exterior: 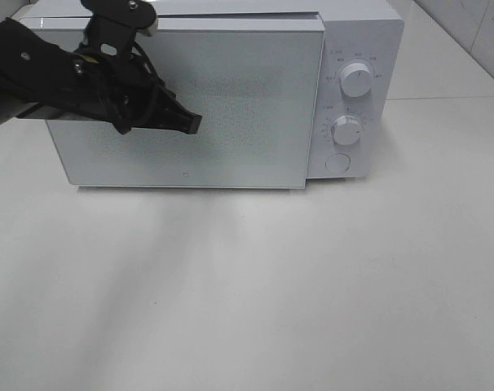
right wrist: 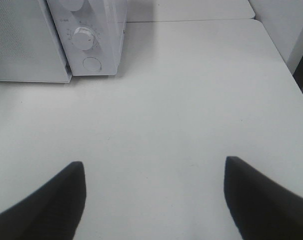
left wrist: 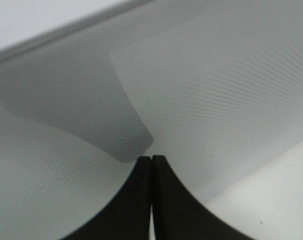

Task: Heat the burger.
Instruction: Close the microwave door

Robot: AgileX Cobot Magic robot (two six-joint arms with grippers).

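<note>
The burger is out of view in every frame. A white microwave (exterior: 357, 32) stands at the back of the table, its frosted door (exterior: 239, 114) slightly ajar. My left gripper (exterior: 194, 124) is shut, and its black tips sit at the door's left half. In the left wrist view the two fingers (left wrist: 151, 160) meet with nothing between them, right at the door surface (left wrist: 216, 100). My right gripper (right wrist: 155, 162) is open over bare white table, empty, some way in front of the microwave's control side (right wrist: 94, 45).
The microwave panel carries two round knobs (exterior: 357, 81) (exterior: 346, 129) and a round button (exterior: 337, 162) below them. The white tabletop (exterior: 255, 293) stretches in front. A table edge and a wall (right wrist: 286, 30) lie to the right.
</note>
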